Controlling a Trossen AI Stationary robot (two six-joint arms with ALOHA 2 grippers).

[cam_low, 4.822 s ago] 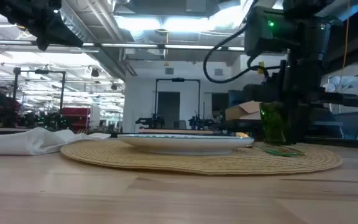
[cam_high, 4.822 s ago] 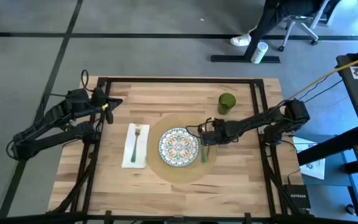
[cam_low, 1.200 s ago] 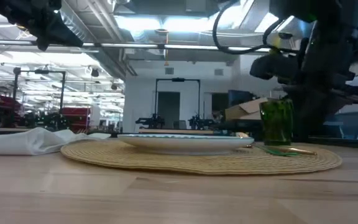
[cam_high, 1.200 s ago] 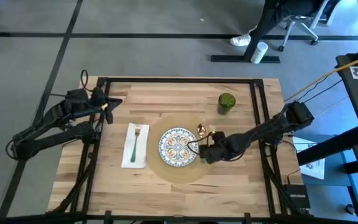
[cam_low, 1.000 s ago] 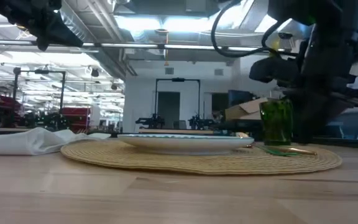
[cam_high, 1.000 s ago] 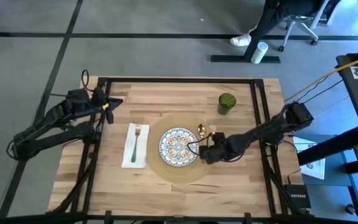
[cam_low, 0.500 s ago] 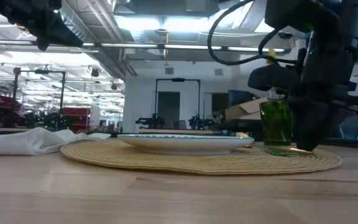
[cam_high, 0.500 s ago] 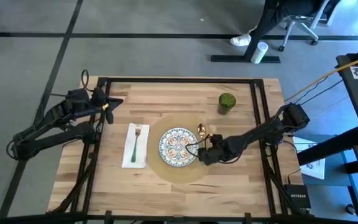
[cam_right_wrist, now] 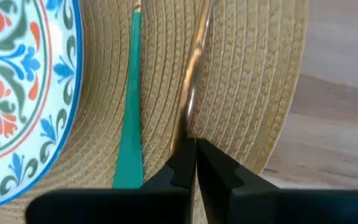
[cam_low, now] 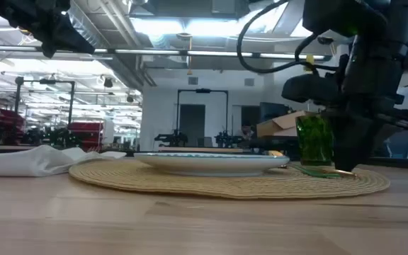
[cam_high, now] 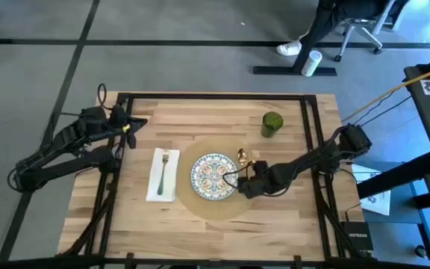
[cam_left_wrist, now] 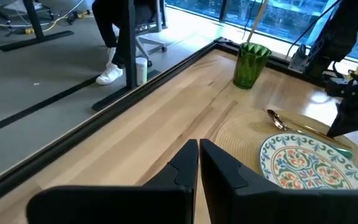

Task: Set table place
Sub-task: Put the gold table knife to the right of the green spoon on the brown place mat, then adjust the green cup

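1. The tan placemat (cam_high: pixel 216 179) lies near the middle of the tabletop (cam_high: pixel 200 116), with the patterned plate (cam_high: pixel 214 176) centred on it, so the setting builds outward from the plate.
2. A white napkin (cam_high: pixel 163 175) sits just beside the mat on the left arm's side, carrying a green-handled fork (cam_high: pixel 161 173); that side looks finished.
3. The right claw (cam_right_wrist: pixel 192 163) is low over the mat's right-hand strip, close to the mat's edge. Its fingers are pressed together at the end of a gold knife (cam_right_wrist: pixel 193 74); I cannot tell whether they pinch it or merely rest on it.
4. A green-handled utensil (cam_right_wrist: pixel 131 118) lies between the knife and the plate rim, roughly parallel to both, apparently so the cutlery lines up beside the plate.
5. A green cup (cam_high: pixel 272 123) stands off the mat, toward the far right corner, within the right arm's reach.
6. The left claw (cam_left_wrist: pixel 199 163), fingers together and empty, waits above the far left part of the tabletop.
7. Judged from this layout, the knife is being settled into line.
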